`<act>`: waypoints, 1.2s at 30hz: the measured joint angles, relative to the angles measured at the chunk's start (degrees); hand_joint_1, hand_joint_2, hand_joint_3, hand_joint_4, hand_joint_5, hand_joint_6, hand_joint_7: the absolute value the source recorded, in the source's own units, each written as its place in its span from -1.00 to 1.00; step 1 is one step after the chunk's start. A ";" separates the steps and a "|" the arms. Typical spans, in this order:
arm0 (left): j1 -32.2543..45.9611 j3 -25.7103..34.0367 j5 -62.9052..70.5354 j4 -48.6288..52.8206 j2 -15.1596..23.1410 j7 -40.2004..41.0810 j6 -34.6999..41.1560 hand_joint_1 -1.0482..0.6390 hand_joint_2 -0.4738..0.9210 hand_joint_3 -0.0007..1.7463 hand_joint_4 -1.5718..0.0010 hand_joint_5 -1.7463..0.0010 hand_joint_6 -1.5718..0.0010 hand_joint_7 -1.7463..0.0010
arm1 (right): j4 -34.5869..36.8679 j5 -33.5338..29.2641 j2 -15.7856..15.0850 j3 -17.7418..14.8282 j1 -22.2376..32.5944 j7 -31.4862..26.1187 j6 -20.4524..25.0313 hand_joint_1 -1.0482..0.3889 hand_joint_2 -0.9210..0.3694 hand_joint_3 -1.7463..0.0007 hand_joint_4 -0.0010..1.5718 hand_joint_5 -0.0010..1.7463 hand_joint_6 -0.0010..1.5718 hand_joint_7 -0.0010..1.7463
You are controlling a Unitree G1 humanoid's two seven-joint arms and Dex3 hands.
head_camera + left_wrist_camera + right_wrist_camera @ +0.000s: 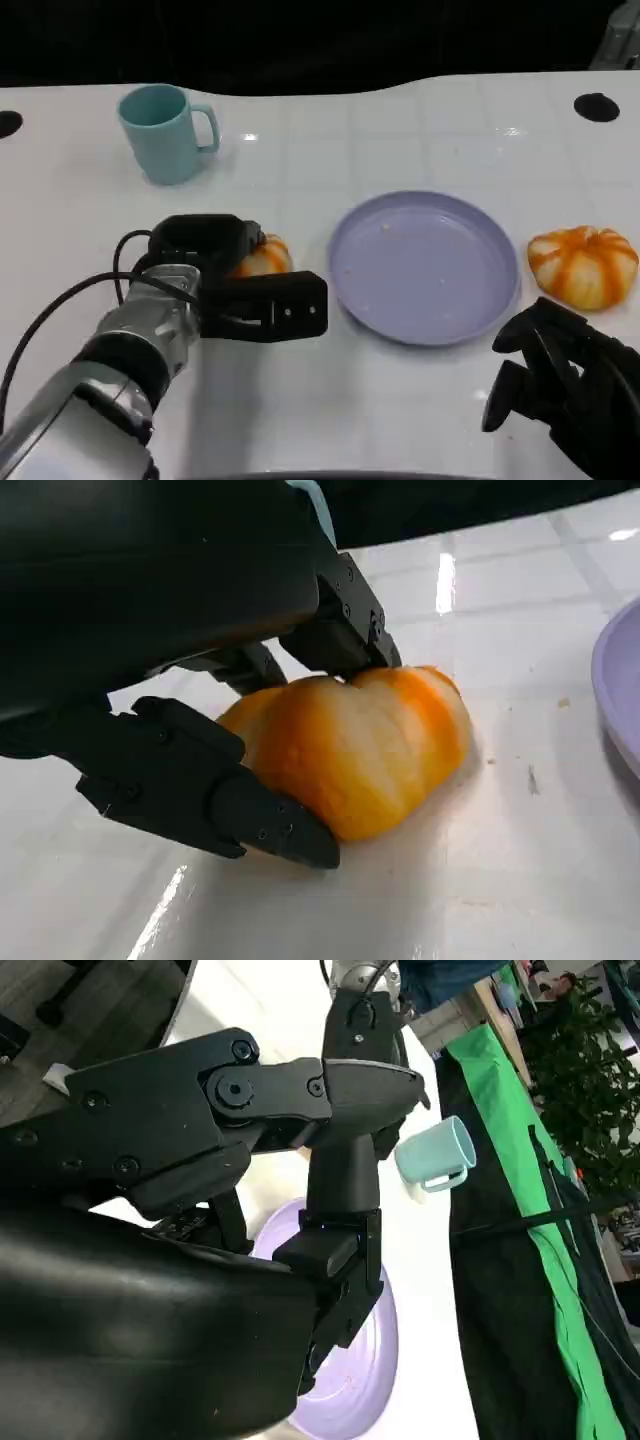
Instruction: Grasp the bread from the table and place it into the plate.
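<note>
Your left hand (pixel 235 285) has its fingers (pixel 215 800) wrapped around the bread (pixel 355 745), which sits on the table left of the plate.

Your right hand (pixel 560 385) hangs curled near the front edge, holding nothing you can see. The held bread is a glossy, ridged orange-and-cream bun, largely hidden from above by the hand. Beyond lies the smooth lilac plate (pixel 425 265), round and shallow, a second bun (pixel 583 265) just right of it. Farthest stands a matte teal mug (pixel 165 132) on the shiny white table (pixel 330 130).

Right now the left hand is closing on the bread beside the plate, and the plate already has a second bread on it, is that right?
Not quite: the plate holds no bread. The head view shows the second bread on the table beside it. The left hand is indeed around the bread.
</note>
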 measured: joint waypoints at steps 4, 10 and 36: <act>0.43 -1.02 0.71 0.31 0.28 4.57 -1.01 -0.09 1.00 -0.68 0.07 -0.97 -0.05 0.10 | -0.09 0.17 -0.03 -0.09 0.15 -0.06 0.36 -0.18 -1.00 0.57 -0.19 1.00 -0.37 0.84; 0.58 0.04 -0.34 -0.36 0.60 7.32 -1.87 -0.04 1.00 -0.67 -0.03 -1.00 0.08 -0.24 | 0.06 0.20 -0.19 -0.25 0.11 0.33 0.35 -0.19 -1.00 0.59 -0.17 1.00 -0.36 0.85; -3.61 2.84 -3.82 -11.55 -3.26 12.57 -8.70 -0.01 0.58 -0.21 -0.22 -1.00 0.16 -0.89 | 0.65 0.25 -0.33 -0.51 -0.38 0.49 0.42 -0.17 -1.00 0.56 -0.17 1.00 -0.37 0.86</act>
